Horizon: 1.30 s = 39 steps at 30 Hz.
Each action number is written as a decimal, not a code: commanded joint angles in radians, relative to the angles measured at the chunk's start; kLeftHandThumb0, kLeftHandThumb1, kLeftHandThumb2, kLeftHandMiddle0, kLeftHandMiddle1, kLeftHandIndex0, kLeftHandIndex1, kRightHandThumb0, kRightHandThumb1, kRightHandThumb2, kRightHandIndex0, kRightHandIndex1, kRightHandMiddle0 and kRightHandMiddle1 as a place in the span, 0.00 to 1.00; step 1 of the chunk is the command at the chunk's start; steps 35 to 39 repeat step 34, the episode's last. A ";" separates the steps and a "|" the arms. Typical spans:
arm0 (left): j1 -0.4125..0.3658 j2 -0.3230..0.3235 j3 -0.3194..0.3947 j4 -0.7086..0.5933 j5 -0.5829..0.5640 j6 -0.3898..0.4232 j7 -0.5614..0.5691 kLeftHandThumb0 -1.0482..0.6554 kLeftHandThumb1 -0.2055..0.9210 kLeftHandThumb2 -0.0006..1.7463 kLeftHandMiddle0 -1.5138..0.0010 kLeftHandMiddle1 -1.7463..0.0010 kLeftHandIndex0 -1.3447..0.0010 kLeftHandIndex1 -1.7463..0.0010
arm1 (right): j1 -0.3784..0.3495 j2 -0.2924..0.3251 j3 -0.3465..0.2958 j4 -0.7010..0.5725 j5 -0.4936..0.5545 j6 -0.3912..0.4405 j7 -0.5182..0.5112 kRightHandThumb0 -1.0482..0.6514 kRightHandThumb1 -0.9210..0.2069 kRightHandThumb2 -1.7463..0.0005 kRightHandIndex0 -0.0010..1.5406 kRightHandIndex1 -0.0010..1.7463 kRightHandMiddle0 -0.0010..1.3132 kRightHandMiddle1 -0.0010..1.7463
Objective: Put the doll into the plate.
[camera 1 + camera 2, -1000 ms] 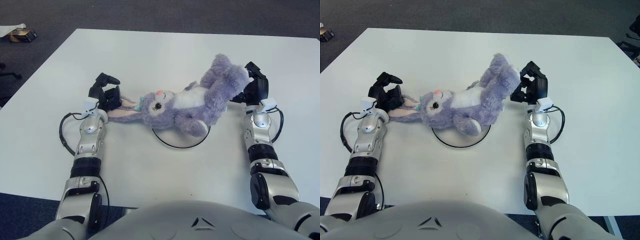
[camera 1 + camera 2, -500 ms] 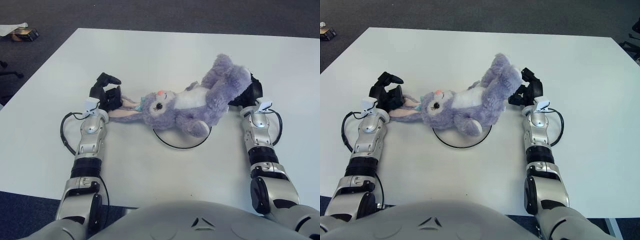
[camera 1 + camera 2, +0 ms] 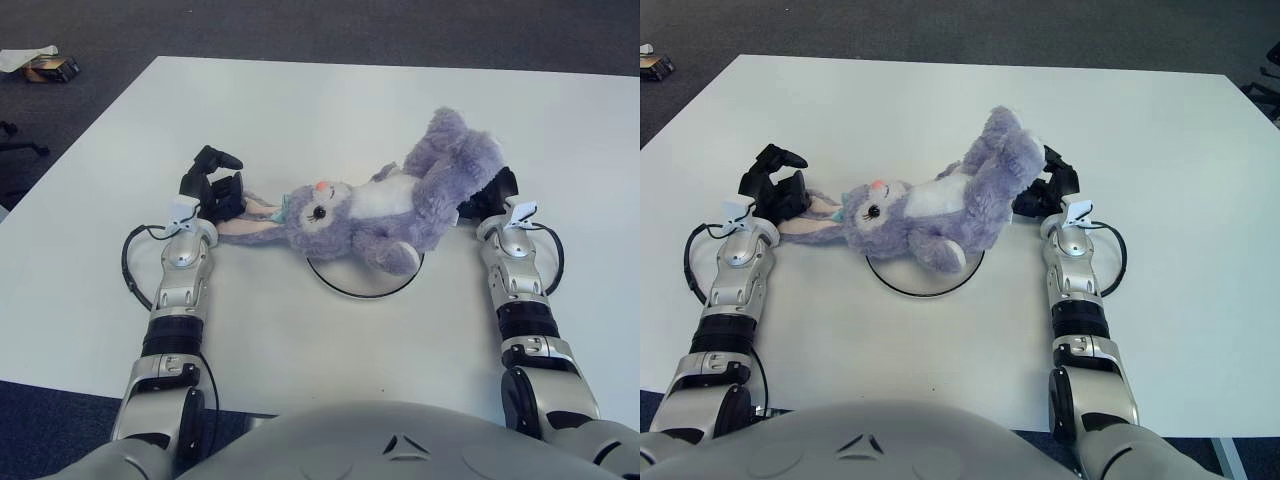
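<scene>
A purple plush bunny doll point(image 3: 385, 205) lies on its back across the white plate with a thin black rim point(image 3: 362, 290). Its body covers most of the plate, its long ears point(image 3: 250, 218) point left and its legs stick up to the right. My left hand point(image 3: 212, 188) sits at the ear tips with its fingers apart, one raised above the ear. Low on the table, my right hand point(image 3: 1048, 186) is just right of the doll's raised leg and partly hidden behind it, fingers relaxed and holding nothing.
The white table point(image 3: 330, 110) stretches far behind the doll. Its left edge drops to dark carpet, where a small box point(image 3: 45, 68) lies at the far left. Black cables loop beside both wrists.
My right hand has dropped from beside the doll's foot and turned a little, low by the leg. The doll and my left hand have stayed put.
</scene>
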 commanded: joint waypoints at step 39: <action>0.058 -0.021 -0.014 0.032 0.012 -0.002 -0.011 0.38 0.68 0.58 0.18 0.00 0.69 0.00 | 0.081 -0.007 0.028 -0.079 -0.024 0.171 0.008 0.34 0.52 0.26 0.81 1.00 0.45 1.00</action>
